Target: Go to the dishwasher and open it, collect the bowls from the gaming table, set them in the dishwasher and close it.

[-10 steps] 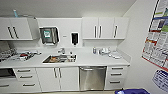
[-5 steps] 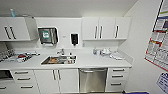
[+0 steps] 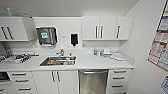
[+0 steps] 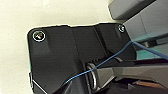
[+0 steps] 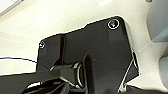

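A white kitchenette: wall cabinets (image 3: 107, 28) above a white counter (image 3: 95, 62); a steel sink (image 3: 58, 61) set into it; drawers (image 3: 119, 78) below; a poster (image 3: 160, 47) on the right wall.

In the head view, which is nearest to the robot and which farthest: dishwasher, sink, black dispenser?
1. dishwasher, under the counter, right of centre.
2. sink, set in the counter, left.
3. black dispenser, on the back wall.
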